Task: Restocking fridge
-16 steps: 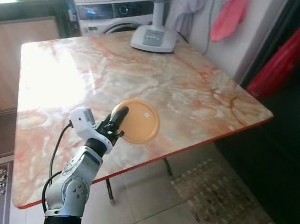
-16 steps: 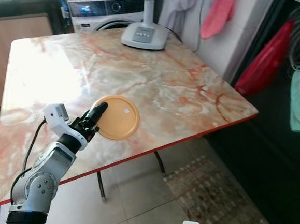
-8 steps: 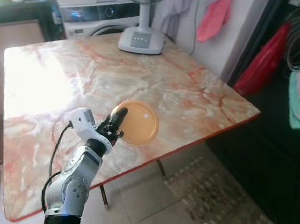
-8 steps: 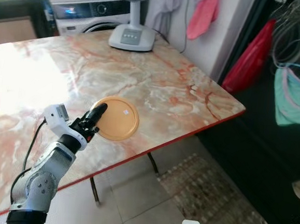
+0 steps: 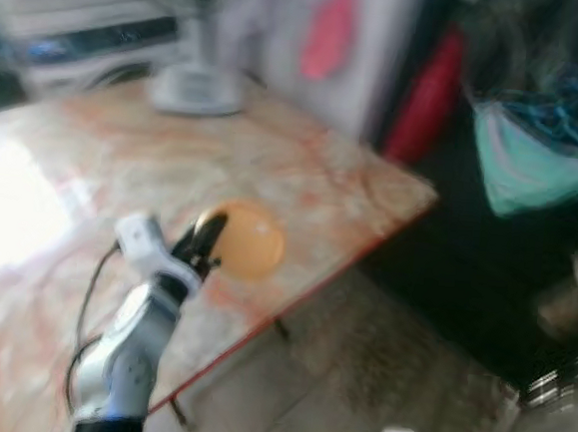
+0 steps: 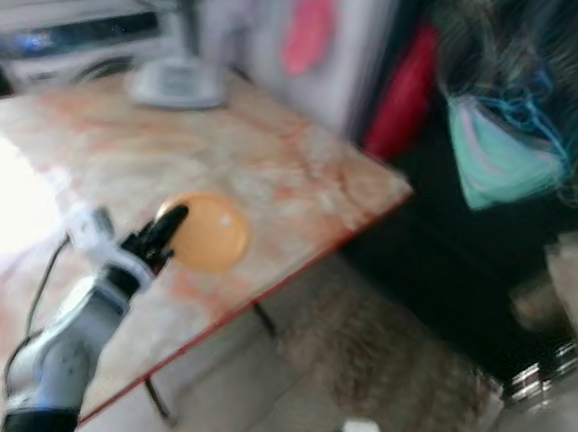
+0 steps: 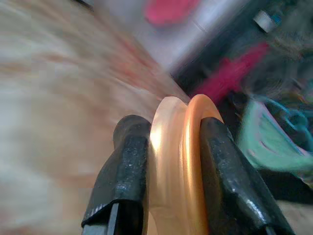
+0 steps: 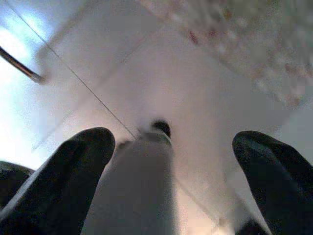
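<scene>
Fingers (image 7: 128, 166) of left gripper (image 7: 173, 161): clamped on orange lid (image 5: 250, 241), above marbled worktop (image 5: 93, 161) near its right edge | right gripper (image 8: 171, 161): fingers spread, over tiled floor (image 8: 146, 73).

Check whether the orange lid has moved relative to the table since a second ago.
Yes. The orange lid, clamped in the left tool, has drifted toward the marble table's red right-hand edge. The blurred head views have swung right too.

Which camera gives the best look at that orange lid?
The left wrist view: the orange lid sits close up, edge-on, clamped between the left tool's fingers. Both eye views show it small and blurred above the table.
</scene>
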`<state>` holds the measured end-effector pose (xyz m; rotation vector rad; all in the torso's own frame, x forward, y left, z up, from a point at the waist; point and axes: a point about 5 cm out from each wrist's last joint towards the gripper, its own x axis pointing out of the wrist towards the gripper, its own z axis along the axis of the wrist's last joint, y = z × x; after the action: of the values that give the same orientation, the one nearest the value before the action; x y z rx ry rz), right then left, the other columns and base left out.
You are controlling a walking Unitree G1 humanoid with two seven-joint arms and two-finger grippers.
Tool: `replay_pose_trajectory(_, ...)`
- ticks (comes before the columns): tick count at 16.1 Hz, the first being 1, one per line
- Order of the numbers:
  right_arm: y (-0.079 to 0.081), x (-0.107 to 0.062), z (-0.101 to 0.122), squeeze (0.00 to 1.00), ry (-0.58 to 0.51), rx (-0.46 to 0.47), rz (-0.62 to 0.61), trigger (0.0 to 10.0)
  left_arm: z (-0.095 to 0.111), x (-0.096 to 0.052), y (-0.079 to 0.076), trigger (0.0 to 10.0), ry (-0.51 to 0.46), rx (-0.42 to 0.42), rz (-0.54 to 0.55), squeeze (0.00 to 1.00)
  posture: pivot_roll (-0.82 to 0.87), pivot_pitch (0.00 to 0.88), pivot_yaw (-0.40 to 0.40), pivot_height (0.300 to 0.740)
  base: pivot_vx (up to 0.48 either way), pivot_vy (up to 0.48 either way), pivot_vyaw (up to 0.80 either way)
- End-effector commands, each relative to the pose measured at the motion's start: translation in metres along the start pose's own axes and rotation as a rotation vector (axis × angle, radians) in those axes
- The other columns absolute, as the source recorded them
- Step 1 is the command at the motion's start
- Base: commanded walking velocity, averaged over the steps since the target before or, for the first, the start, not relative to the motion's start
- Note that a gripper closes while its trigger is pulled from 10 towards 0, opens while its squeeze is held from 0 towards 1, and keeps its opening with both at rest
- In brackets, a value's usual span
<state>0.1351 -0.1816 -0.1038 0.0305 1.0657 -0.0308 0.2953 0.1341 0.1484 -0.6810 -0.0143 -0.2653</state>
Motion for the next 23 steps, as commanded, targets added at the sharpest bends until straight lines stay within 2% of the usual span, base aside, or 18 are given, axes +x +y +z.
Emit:
replay_pose_trajectory(1, 0.0019, 0.0009, 0.0045, 0.00, -0.014, 0.004, 0.003, 10.0, 0.0029, -0.0003, -0.0006, 10.0, -0.004, 0.027, -0.007, 0.00, 0.04, 0.000, 0.031, 0.740, 0.000, 0.000, -0.79)
replay_pose_trajectory(15, 0.0019, 0.0006, 0.0026, 0.00, -0.008, 0.001, 0.003, 10.0, 0.0025, -0.0026, 0.0000, 10.0, 0.008, 0.034, -0.013, 0.00, 0.04, 0.000, 0.031, 0.740, 0.000, 0.000, -0.79)
replay_pose_trajectory(23, 0.0017, 0.0006, 0.0025, 0.00, -0.006, -0.004, 0.003, 10.0, 0.0097, -0.0037, 0.0078, 10.0, 0.006, 0.063, -0.005, 0.00, 0.04, 0.000, 0.030, 0.740, 0.000, 0.000, -0.79)
